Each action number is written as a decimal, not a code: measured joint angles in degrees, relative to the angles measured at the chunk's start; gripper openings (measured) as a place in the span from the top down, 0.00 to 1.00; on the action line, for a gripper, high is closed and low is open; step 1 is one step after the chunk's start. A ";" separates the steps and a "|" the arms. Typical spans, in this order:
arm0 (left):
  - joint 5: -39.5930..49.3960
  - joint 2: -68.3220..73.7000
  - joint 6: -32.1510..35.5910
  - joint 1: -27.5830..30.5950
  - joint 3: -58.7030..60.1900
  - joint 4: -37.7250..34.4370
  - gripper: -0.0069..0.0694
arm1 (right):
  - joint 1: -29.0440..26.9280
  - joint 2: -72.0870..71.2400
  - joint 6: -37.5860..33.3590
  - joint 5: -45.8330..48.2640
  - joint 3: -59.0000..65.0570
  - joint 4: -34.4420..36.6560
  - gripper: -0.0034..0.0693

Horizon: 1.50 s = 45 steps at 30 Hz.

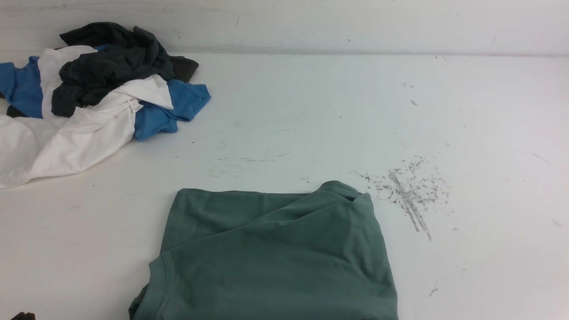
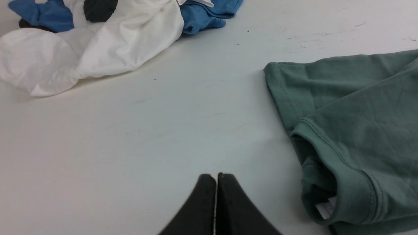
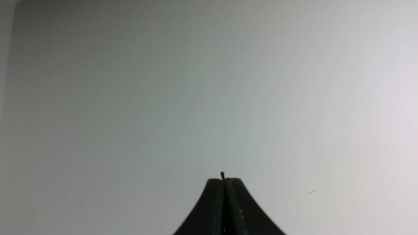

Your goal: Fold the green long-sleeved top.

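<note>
The green long-sleeved top (image 1: 275,258) lies folded into a compact rectangle at the near middle of the white table, its collar edge toward the left. In the left wrist view the top (image 2: 359,130) shows its neck opening and a bit of white tag. My left gripper (image 2: 216,176) is shut and empty, hovering over bare table apart from the top's collar side. My right gripper (image 3: 224,179) is shut with nothing in it, held high and facing a bare pale wall; the top does not show in that view. A dark bit at the front view's lower left corner (image 1: 22,316) may be the left arm.
A heap of other clothes (image 1: 89,98), white, blue and dark grey-black, lies at the far left by the back wall (image 1: 311,22). Dark scuff marks (image 1: 409,191) spot the table (image 1: 489,133) right of the top.
</note>
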 joint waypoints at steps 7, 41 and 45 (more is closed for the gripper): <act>0.05 0.00 0.00 0.07 0.00 -0.37 0.91 | 0.00 0.00 0.00 0.00 0.00 0.00 0.97; 0.10 0.00 0.00 0.09 0.05 -1.59 0.91 | 0.00 0.00 -2.67 -4.05 1.55 2.70 0.97; 0.10 0.00 0.00 0.13 0.05 -1.59 0.91 | 0.00 0.00 -11.76 -6.53 5.23 12.13 0.97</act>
